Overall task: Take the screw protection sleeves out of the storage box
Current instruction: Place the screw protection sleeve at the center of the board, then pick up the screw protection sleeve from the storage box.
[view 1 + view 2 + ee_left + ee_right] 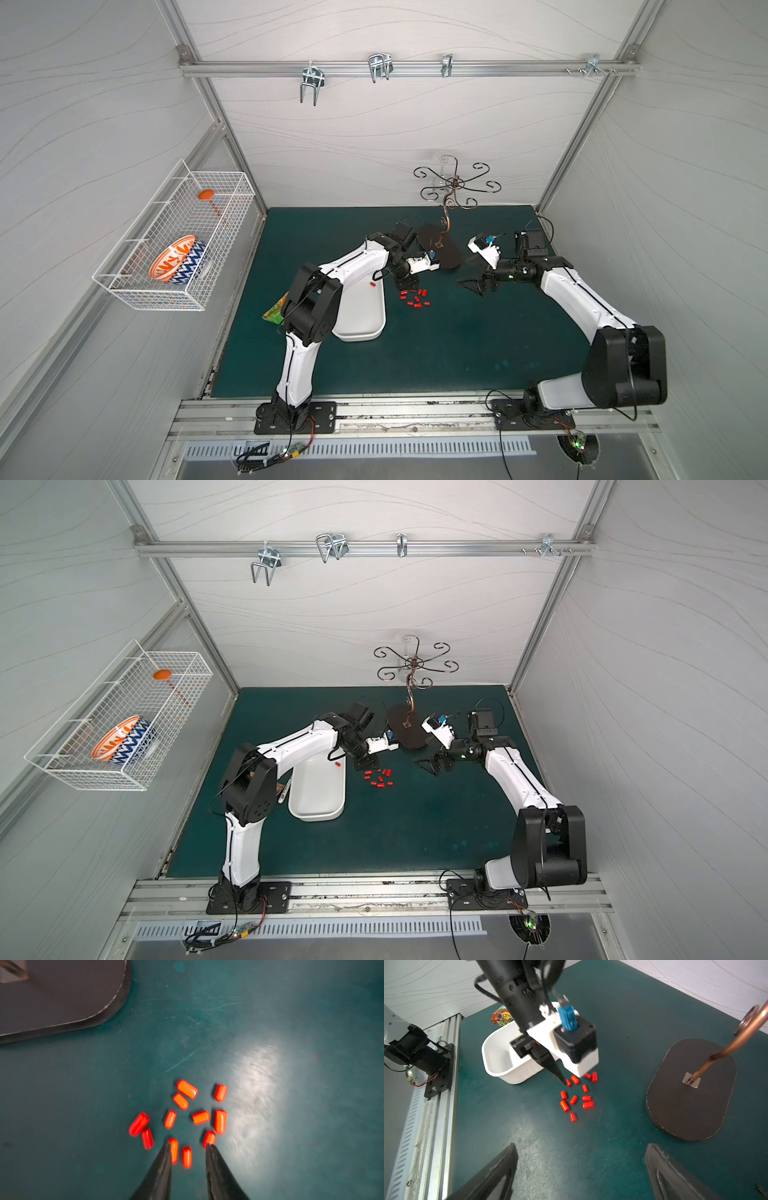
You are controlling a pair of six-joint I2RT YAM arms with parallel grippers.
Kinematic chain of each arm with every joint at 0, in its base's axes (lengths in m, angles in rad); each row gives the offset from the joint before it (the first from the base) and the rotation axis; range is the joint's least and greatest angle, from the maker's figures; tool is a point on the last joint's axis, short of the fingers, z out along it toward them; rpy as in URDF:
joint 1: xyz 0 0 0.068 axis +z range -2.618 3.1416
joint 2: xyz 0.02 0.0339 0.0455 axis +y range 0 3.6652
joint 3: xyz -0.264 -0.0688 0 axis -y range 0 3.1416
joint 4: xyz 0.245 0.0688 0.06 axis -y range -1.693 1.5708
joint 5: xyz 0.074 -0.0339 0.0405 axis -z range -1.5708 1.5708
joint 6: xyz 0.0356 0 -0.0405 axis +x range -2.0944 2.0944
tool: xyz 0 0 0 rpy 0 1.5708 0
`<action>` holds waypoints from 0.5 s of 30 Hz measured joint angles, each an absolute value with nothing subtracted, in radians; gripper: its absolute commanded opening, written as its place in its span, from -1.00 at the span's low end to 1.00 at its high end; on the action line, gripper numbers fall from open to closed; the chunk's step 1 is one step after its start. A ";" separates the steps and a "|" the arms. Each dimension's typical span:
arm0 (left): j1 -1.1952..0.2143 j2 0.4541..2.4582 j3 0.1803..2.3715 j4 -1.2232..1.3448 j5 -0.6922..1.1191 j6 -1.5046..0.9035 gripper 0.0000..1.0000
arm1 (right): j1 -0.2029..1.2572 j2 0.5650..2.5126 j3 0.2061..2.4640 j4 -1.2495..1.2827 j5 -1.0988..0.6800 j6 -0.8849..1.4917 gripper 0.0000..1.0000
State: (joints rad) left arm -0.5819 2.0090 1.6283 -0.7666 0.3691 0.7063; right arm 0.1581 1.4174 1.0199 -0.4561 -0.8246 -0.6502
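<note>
My left hand (pixel 188 1145) sits right up close in its wrist view, two black fingers (pixel 160 1174) spread a little and pinching nothing, tips down at the green counter (pixel 270 1012). One of the screw protection sleeves (pixel 200 1117) lies loose in the gap between them, another touches the inner side of one finger, and the rest are scattered on the counter just past the tips. The whole red cluster is outside the storage box (pixel 500 1076), beside its long wall. A lone sleeve (pixel 372 284) shows inside the box in both top views, near its far end. My right hand (pixel 581 1145) hovers apart from the cluster, spread wide and empty. The dark oval stand base (pixel 691 1093) sits near, and a snack packet (pixel 501 1017) lies on the box's other side
</note>
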 measured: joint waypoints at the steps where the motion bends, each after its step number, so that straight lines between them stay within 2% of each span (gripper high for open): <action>1: -0.570 1.974 1.609 -0.773 0.378 0.709 -0.28 | 0.178 1.418 1.020 -0.454 -0.824 -0.643 0.98; 9: -0.419 1.766 1.417 -0.832 0.387 0.722 -0.16 | 0.384 1.467 1.020 -0.374 -0.780 -0.537 0.98; 15: -0.338 1.723 1.329 -0.838 0.275 0.717 -0.16 | 0.539 1.520 1.012 -0.284 -0.668 -0.427 0.98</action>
